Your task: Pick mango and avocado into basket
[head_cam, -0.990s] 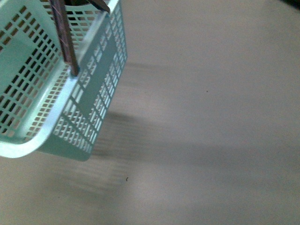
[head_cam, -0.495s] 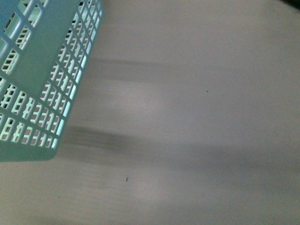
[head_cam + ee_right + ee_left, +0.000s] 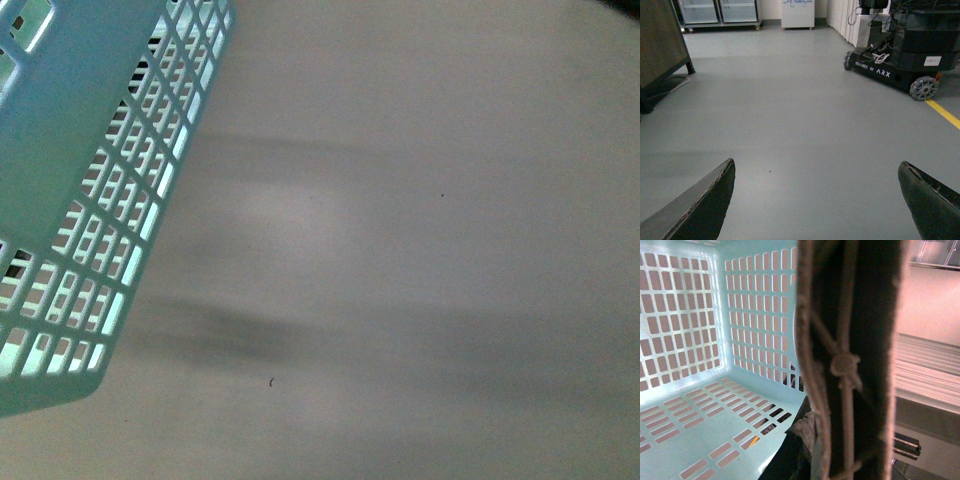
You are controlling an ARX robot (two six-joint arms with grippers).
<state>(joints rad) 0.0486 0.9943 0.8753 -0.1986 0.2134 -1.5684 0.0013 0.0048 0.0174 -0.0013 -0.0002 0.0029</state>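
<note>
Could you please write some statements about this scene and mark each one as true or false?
1. The basket is teal with slotted sides. True.
2. A mango lies in the basket. False: no fruit shows in the part of its inside that is in view.
3. The right pincer is shut on an avocado. False: it is open and holds nothing.
4. A yellow line runs on the floor. True.

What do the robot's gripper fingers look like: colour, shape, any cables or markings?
The right gripper has two near-black, wedge-shaped fingers that taper to blunt tips, with pale, worn edges; no cables or markings show on them. The left wrist view shows a blurred dark strip with a pale knotted cord; whether it belongs to that arm is unclear.
</note>
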